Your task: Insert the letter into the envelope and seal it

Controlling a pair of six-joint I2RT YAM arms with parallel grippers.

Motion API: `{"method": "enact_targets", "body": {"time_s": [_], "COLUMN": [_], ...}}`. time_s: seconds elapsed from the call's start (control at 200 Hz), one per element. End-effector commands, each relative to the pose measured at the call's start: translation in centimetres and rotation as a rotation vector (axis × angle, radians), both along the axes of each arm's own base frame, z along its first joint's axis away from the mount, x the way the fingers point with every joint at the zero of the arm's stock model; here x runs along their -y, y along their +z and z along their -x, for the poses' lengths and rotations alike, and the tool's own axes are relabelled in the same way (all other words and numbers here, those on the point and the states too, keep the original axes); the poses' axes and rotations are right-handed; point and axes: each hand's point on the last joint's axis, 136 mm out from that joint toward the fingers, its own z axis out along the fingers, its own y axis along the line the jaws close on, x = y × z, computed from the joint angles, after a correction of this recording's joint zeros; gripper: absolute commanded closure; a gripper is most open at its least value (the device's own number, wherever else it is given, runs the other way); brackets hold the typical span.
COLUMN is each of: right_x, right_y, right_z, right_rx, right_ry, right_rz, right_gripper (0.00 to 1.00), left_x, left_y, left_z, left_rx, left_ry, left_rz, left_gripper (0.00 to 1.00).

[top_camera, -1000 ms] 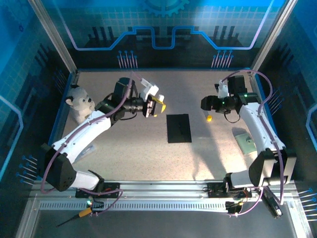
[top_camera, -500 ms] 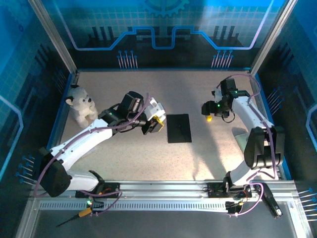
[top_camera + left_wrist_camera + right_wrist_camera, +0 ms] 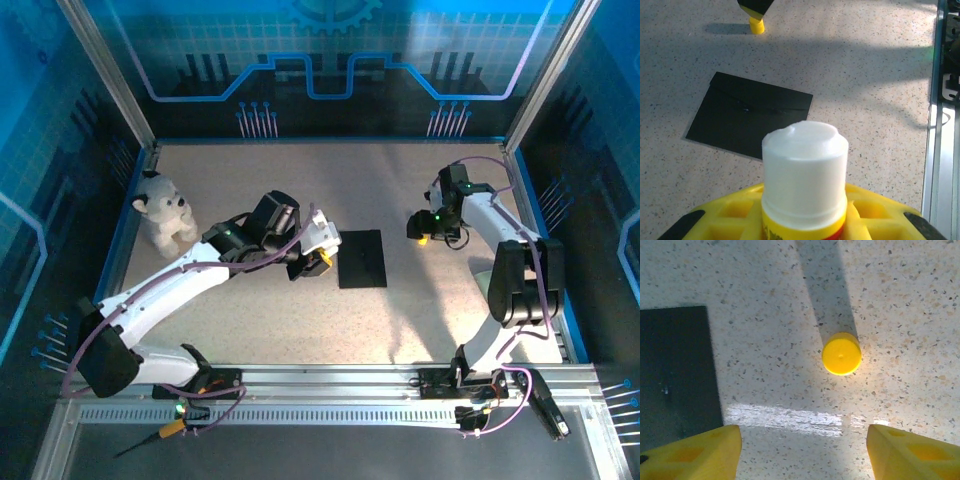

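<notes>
The left hand [image 3: 318, 262] clamps the uncapped glue stick [image 3: 805, 170] toward the envelope [image 3: 747, 120], presumably for sealing; the right hand [image 3: 802, 450] hangs wide above its cap [image 3: 841, 353].

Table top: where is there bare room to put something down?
Free: the far strip of the table behind the envelope, and the near strip before the rail. Crowded: the middle, with the left gripper holding the glue stick, and the yellow cap.

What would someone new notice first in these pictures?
The black envelope lying flat mid-table, and the left gripper beside its left edge clamping an uncapped glue stick. On the right, the right gripper hangs open over a small yellow cap; a plush bear sits far left.
</notes>
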Motion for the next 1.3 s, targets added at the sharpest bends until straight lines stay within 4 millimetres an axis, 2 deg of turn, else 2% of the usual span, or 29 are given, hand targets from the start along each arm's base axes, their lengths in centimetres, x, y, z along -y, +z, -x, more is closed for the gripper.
{"method": "enact_targets", "body": {"time_s": [0.0, 0.435, 0.72, 0.961, 1.181, 1.296], "right_x": [0.8, 1.9, 2.1, 1.8, 1.8, 1.9], "right_y": [-0.6, -2.2, -3.2, -4.3, -5.0, -5.1], "right_z": [-0.3, -2.1, -3.7, -3.8, -3.7, -3.7], "right_rx": [-0.017, -0.040, -0.057, -0.078, -0.090, -0.092], "right_ry": [-0.003, -0.012, -0.009, 0.002, 0.003, 0.001], "right_rz": [0.020, 0.091, 0.124, 0.135, 0.137, 0.142], "right_gripper": [0.33, 0.36, 0.46, 0.49, 0.60, 0.61], "left_x": [0.2, 0.8, 0.9, 1.0, 1.0, 1.1], "left_y": [0.4, -1.4, -1.8, -2.3, -2.4, -2.5], "left_z": [0.2, 0.4, 0.4, 0.3, 0.3, 0.2], "left_rx": [0.009, -0.063, -0.072, -0.082, -0.086, -0.087], "left_ry": [-0.024, -0.027, -0.027, -0.025, -0.026, -0.025], "left_rz": [-0.017, -0.028, -0.031, -0.037, -0.037, -0.036], "left_gripper": [1.00, 1.00, 1.00, 1.00, 1.00, 1.00]}}
